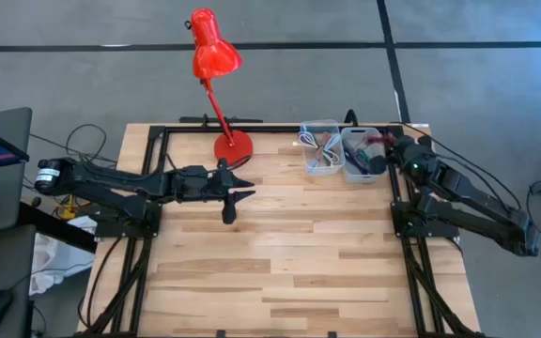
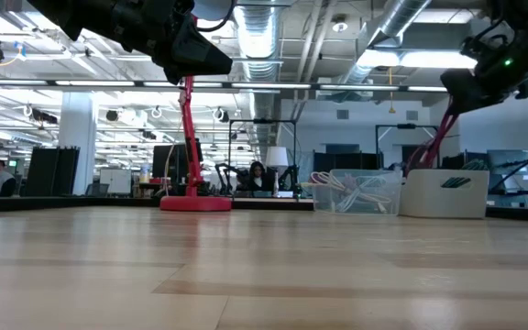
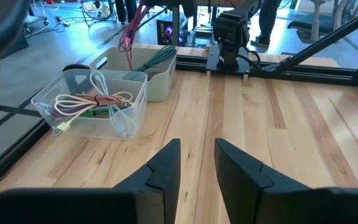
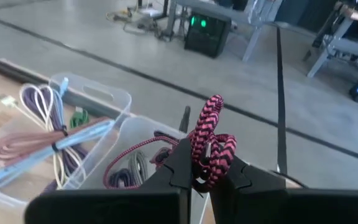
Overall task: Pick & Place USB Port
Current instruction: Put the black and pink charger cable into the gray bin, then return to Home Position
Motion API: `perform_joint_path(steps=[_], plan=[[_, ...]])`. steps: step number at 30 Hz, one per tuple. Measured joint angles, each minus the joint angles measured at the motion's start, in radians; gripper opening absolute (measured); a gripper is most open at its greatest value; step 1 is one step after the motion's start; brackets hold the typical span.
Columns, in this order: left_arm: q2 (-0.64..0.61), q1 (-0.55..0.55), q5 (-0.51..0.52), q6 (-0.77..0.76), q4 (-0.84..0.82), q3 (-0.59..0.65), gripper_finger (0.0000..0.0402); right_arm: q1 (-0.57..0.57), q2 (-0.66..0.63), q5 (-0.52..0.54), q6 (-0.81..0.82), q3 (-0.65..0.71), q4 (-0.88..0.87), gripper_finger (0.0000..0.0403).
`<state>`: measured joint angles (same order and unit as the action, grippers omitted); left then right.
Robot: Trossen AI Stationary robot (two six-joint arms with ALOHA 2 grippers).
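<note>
My right gripper [image 4: 205, 163] hangs over the white bin [image 1: 360, 155] at the table's back right, shut on a red-and-black braided USB cable [image 4: 211, 130]. In the low view the cable [image 2: 432, 139] runs from the gripper [image 2: 484, 87] down into the bin. The clear bin [image 1: 320, 148] beside it holds several coiled cables [image 4: 39, 140]. My left gripper [image 3: 197, 144] hovers open above the bare wood left of centre [image 1: 248, 188], near the red lamp's base [image 1: 233, 145], touching nothing. My right gripper pinches a bunched loop of the braided cable [image 4: 197, 167] between its two fingers, coming at it slanting down from the table's right. The loops stand up past the fingertips. A slack strand [image 4: 124, 160] trails down into the white bin.
A red desk lamp [image 1: 216, 56] stands at the back, left of the bins, its shade leaning out beyond the far edge. A black frame rail [image 1: 280, 129] borders the table. Bare wood [image 1: 299, 263] stretches across the middle and near side.
</note>
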<state>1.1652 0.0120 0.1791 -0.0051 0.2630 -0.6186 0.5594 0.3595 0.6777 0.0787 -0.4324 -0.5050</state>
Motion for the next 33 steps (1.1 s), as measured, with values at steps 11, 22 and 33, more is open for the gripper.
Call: perform_joint_path(steps=[11,22,33], plan=[[0.000,0.000,0.000,0.000,0.000,0.000,0.0097,0.000,0.045,0.000,0.037,0.000,-0.008,0.0093],[-0.013,0.000,-0.001,0.000,0.000,0.000,0.0097,-0.027,0.045,-0.105,-0.033,-0.008,0.138,0.0138],[-0.223,0.051,-0.003,0.105,-0.103,0.000,0.0093,-0.143,0.006,-0.579,-0.036,-0.109,0.159,0.0125]])
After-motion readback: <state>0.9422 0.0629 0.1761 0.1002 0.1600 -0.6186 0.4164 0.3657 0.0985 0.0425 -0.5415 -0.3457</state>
